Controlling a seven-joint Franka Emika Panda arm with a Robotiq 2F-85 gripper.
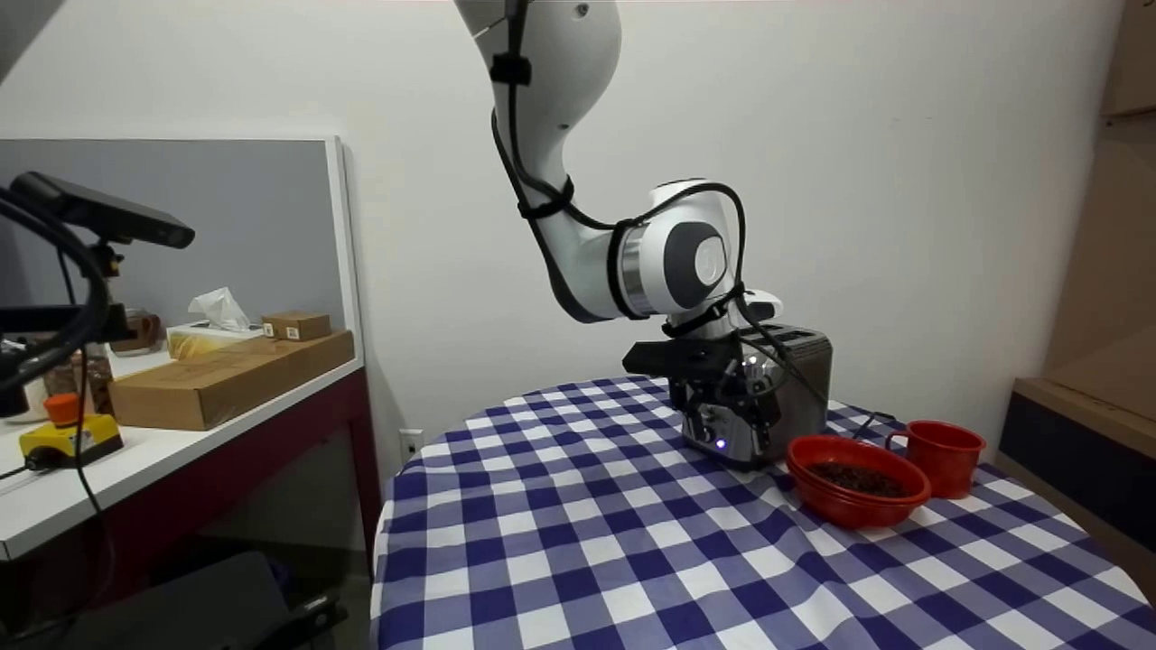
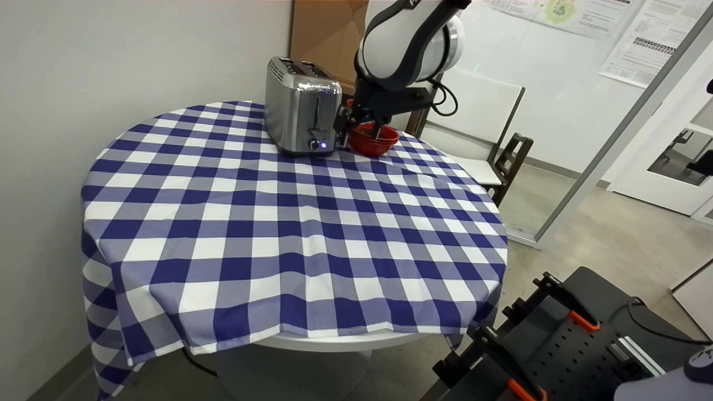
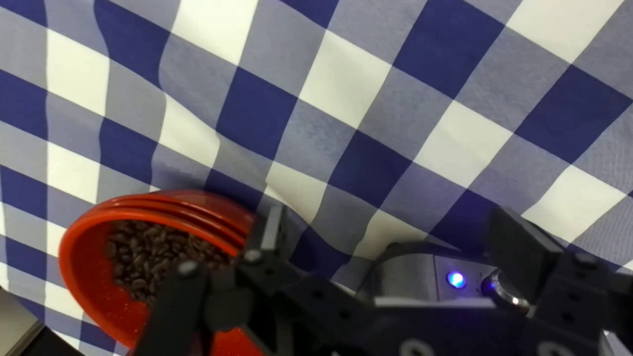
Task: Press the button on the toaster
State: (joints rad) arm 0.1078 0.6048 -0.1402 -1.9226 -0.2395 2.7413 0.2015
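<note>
OK, my gripper [image 3: 388, 222] has its jaws wide apart, low in the wrist view; the toaster [image 3: 410, 272] shows btwn them, lower rt, blue light [image 3: 456, 280] lit, knob [image 3: 507, 292] partly hidden by a finger [image 3: 519, 247]. Can't tell if I'm touching it. Red bowls [image 3: 86, 267] w/ beans [image 3: 148, 254]: lower lt.

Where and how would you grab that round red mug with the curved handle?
Likely best from above: pinch the wall of the round red mug at its rim, opposite the curved red handle. It stands upright, rim uppermost, and the handle is on the side nearer the boxy silver metal toaster, with stacked round red bowls close by.
</note>
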